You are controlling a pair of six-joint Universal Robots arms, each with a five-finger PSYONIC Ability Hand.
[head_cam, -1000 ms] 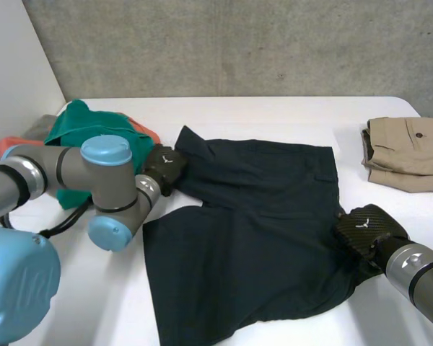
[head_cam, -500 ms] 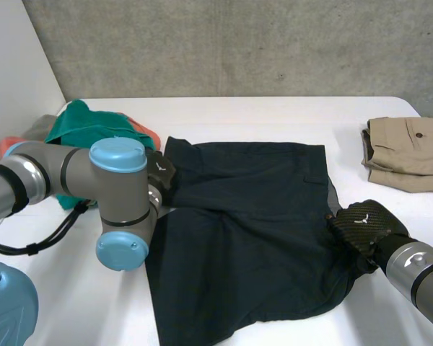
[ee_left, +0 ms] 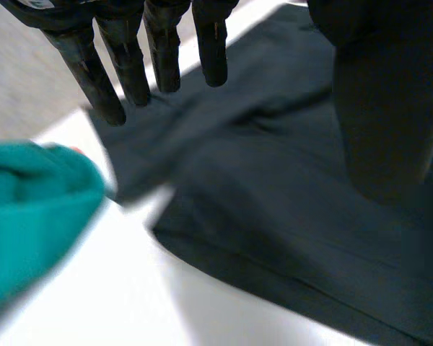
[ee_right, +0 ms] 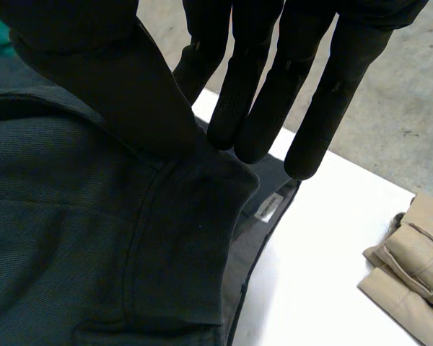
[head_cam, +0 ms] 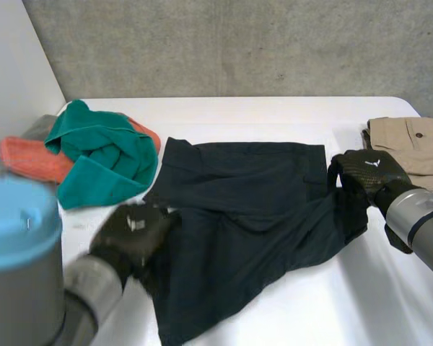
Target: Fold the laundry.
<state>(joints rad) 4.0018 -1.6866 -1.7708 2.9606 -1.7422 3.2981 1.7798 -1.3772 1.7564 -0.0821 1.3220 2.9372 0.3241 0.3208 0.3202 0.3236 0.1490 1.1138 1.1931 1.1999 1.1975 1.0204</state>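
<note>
Your right hand's fingers (ee_right: pixel 249 108) are straight and closed against the thumb, with a thick seamed edge of the dark shorts (ee_right: pixel 94 238) pinched between them, so the right hand (head_cam: pixel 364 174) has a real hold. The left hand's fingers (ee_left: pixel 162 50) hang straight and a little spread above the cloth with nothing in them. That leaves the left hand (head_cam: pixel 133 234) free, hovering at the shorts' near left edge. The shorts lie in the middle of the white table (head_cam: pixel 274 115), with their far left corner just beside the green cloth (head_cam: pixel 94 155). Half a second ago your right hand was down at the near right edge. It has since carried that part up and now sits by the far right corner, near the tan trousers (head_cam: pixel 411 148), and the cloth trails from it in a slanted band instead of lying flat. The left hand has let go of the far left corner and come back toward you. You should take the fold as begun but not laid, since the near left part is still spread out. The green cloth and the orange cloth (head_cam: pixel 29 158) have not moved.
</note>
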